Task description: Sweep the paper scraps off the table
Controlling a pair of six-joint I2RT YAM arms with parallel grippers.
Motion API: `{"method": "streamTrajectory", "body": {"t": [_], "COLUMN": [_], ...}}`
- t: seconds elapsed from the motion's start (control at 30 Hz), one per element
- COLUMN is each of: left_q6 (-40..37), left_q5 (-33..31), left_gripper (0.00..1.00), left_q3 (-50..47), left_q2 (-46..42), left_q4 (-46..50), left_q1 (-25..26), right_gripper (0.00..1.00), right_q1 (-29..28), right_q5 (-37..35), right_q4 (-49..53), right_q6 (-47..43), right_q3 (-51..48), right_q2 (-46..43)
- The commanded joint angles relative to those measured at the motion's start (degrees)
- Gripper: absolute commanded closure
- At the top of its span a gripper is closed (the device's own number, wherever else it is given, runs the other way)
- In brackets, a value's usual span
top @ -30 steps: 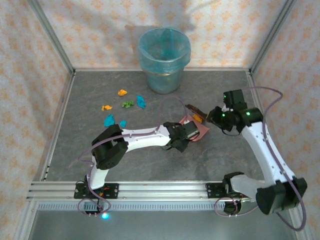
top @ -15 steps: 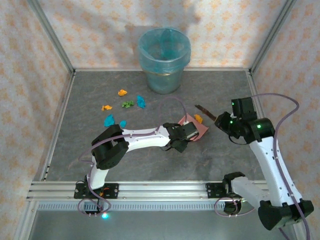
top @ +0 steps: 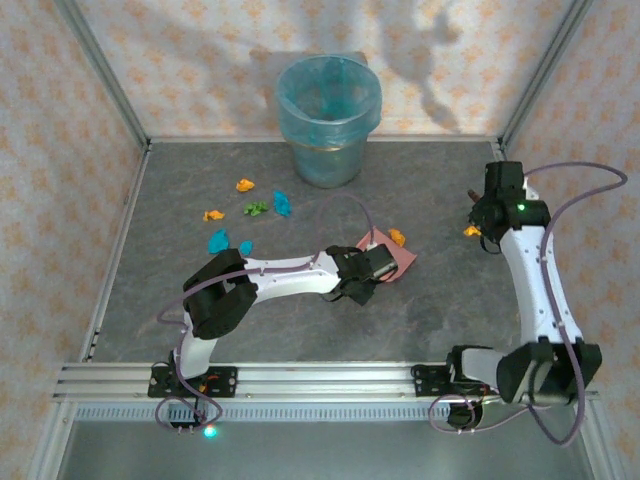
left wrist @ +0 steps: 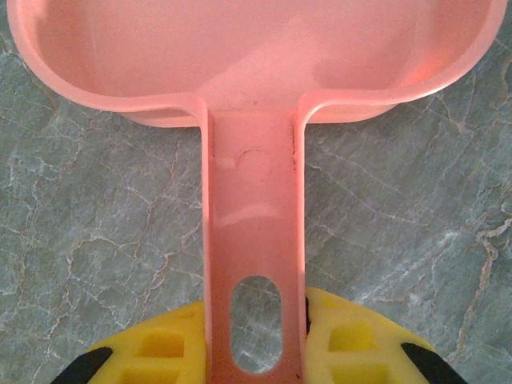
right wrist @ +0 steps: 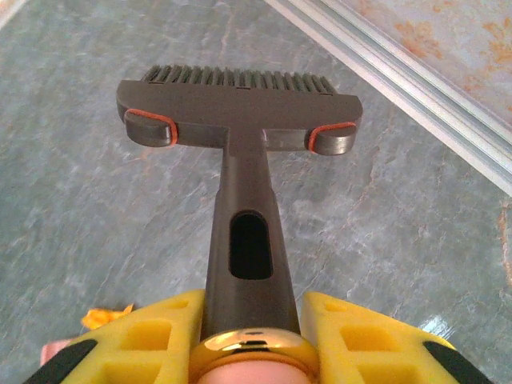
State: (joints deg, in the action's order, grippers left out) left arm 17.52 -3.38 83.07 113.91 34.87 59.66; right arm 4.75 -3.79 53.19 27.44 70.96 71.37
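The handle of the pink dustpan [left wrist: 254, 208] is pinched by the left pincer [left wrist: 256, 346]. The handle of the dark brush [right wrist: 240, 100] is pinched by the right pincer [right wrist: 252, 340]. Most paper scraps [top: 217, 240] are located on the tabletop [top: 300, 330], left of and beyond the left pincer. One orange scrap [top: 397, 237] is found at the dustpan's far edge, and a second orange scrap [top: 470, 231] just beside the right pincer.

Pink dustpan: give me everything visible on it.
The pink dustpan looks like glossy moulded plastic: a shallow, round-cornered pan with a raised rim and a flat handle bearing a round moulding mark and an oval slot. The left gripper is shut on the handle's end, with yellow jaws on either side. It looks level, low on the grey table, mouth facing away from the arm. An orange paper scrap sits at its far edge.
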Motion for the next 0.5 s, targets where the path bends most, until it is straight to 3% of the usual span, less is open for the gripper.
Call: {"method": "streamTrajectory", "body": {"t": [0.0,0.47], "left_q6": [-0.3,-0.93], "left_q5": [0.47,4.12], "left_gripper": [1.0,1.0], "left_q3": [-0.36,0.58], "left_q2": [-0.7,0.4], "left_q4": [1.41,1.64], "left_q1": [0.26,0.23], "right_gripper": [1.0,1.0], "right_q1": [2.04,2.07], "right_q5": [2.5,18.62], "right_q4": [-4.33,-1.27], "right_q6": [1.94,4.01], "right_q3": [1.81,0.48], "right_q2": [2.19,5.66]}}
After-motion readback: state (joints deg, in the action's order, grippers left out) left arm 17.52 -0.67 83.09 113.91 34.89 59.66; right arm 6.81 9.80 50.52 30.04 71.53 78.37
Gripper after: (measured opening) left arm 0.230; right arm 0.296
